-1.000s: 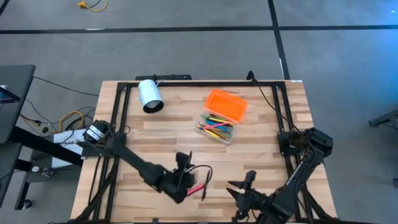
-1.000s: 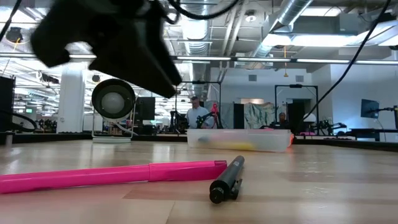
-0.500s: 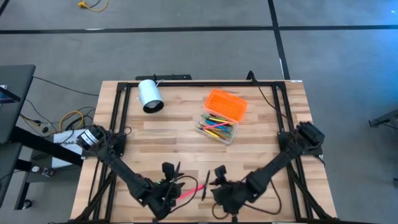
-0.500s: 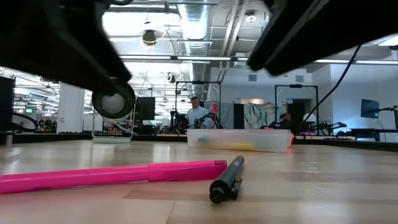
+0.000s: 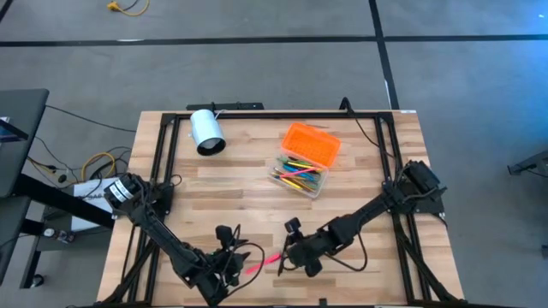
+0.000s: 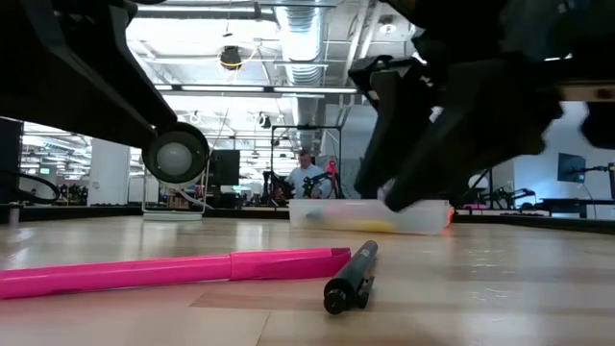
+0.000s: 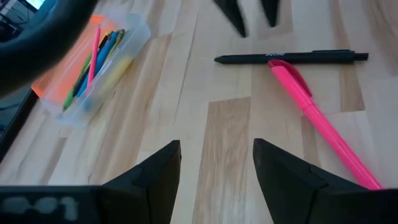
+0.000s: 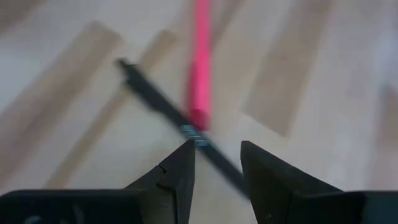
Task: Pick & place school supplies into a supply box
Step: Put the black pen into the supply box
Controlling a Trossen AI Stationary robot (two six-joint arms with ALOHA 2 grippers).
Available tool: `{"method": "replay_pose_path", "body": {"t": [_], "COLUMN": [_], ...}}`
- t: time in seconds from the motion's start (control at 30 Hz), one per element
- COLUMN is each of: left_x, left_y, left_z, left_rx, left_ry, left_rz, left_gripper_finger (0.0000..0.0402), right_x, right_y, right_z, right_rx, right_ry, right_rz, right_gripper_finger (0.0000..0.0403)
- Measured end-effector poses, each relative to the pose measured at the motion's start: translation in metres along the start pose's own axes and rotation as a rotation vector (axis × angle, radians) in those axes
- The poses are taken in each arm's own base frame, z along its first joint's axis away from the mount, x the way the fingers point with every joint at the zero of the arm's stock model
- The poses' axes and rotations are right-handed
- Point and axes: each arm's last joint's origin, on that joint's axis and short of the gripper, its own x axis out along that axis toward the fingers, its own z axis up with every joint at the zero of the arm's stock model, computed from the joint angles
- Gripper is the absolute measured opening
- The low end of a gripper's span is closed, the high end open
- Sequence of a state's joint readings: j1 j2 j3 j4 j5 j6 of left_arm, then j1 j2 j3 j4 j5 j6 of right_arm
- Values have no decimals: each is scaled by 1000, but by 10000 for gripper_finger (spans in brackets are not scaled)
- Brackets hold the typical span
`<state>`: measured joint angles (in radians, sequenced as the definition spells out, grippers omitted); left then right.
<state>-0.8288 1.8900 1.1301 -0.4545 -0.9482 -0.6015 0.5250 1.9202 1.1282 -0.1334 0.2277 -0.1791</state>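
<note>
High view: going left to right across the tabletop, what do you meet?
White cylinder → left gripper → pink pen → black pen → right gripper. The supply box lies farther back, overlapping these in the order, so its place is left out.

Gray floor (image 5: pixel 257 68) all around, dark lines crossing it. Light wood counter (image 5: pixel 343 204) in middle, black frame along edges. Yellow cable (image 5: pixel 127 8) on floor far off. More cables (image 5: pixel 90 167) beside counter, yellow and black. Dark table corner (image 5: pixel 17 120) at side. Big room behind: bright ceiling lights (image 6: pixel 240 43), silver pipes (image 6: pixel 461 24) up high, white pillar (image 6: pixel 110 154). Person (image 6: pixel 306 178) sitting far back near black stands. Dark screen (image 6: pixel 571 167) on far wall.
</note>
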Motion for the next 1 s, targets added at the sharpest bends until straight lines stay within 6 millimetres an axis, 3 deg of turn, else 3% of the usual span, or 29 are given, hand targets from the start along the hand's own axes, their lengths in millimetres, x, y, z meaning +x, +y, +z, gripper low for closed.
{"method": "replay_pose_path", "body": {"t": [0.53, 0.77, 1.0], "left_x": [0, 0, 0], "left_y": [1, 1, 1], "left_z": [-1, -1, -2], "left_rx": [-38, -48, -41], "left_ry": [0, -1, 7], "left_rz": [14, 15, 18], "left_gripper_finger": [193, 193, 193], "right_x": [5, 33, 35], "right_y": [-15, -10, -12], "right_z": [0, -9, -11], "right_rx": [-73, -99, -65], "right_ry": [-78, -82, -64], "right_rz": [130, 157, 147], "right_gripper_finger": [122, 122, 122]}}
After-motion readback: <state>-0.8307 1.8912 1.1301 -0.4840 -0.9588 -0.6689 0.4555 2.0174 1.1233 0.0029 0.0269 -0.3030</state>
